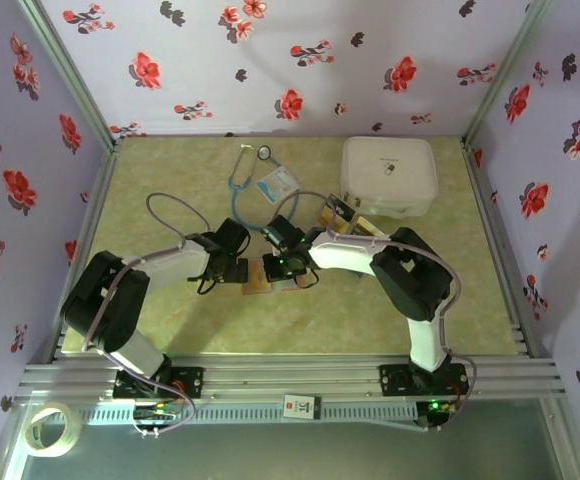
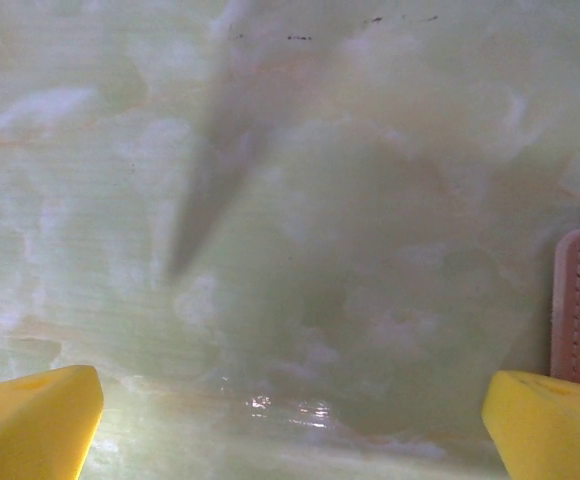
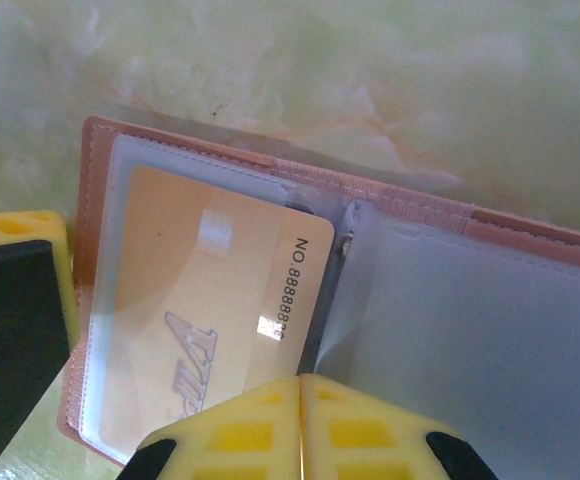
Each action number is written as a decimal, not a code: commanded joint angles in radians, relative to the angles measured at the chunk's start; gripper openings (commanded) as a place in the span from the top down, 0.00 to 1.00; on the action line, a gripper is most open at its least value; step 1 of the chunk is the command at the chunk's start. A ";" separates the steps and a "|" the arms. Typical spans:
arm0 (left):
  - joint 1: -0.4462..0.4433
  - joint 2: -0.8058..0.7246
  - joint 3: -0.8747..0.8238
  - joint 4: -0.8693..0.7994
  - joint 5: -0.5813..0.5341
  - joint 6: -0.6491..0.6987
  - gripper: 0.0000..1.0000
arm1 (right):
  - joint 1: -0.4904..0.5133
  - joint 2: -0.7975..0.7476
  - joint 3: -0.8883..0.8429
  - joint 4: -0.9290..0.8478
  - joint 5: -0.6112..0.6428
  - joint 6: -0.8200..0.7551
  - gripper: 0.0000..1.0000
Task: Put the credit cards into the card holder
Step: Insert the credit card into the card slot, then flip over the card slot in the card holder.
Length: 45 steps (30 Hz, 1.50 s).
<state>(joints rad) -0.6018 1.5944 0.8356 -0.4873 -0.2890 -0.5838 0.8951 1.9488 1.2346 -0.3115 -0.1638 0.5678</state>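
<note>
Yellow right claw [image 3: 300,388] closed tight above open card holder [image 3: 490,340].

Credit card [image 3: 185,290] in the card holder [image 3: 390,195], printed "NO.88888" (further digits are cut off), big slanted "VIP" letters beside.

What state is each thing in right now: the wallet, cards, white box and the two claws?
card holder, lying open, pockets up.
card in holder, slid into a clear pocket.
spare credit cards, loose on the table beside the case.
white case, closed.
left gripper, wide open over bare table.
right gripper, shut, tips at the card's edge.
</note>
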 commanded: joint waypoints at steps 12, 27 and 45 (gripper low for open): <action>-0.001 0.038 -0.012 0.007 -0.026 0.010 0.00 | 0.025 0.047 0.057 -0.006 -0.029 0.009 0.93; 0.046 -0.089 0.007 -0.042 -0.035 0.015 0.00 | 0.007 -0.086 0.040 -0.059 0.021 -0.013 0.82; 0.046 -0.213 -0.055 -0.041 0.096 0.016 0.00 | -0.112 -0.225 -0.159 0.012 0.002 0.022 0.60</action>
<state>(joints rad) -0.5514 1.4136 0.8124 -0.5240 -0.2440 -0.5690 0.7895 1.7565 1.0988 -0.3367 -0.1539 0.5755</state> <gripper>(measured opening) 0.997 0.386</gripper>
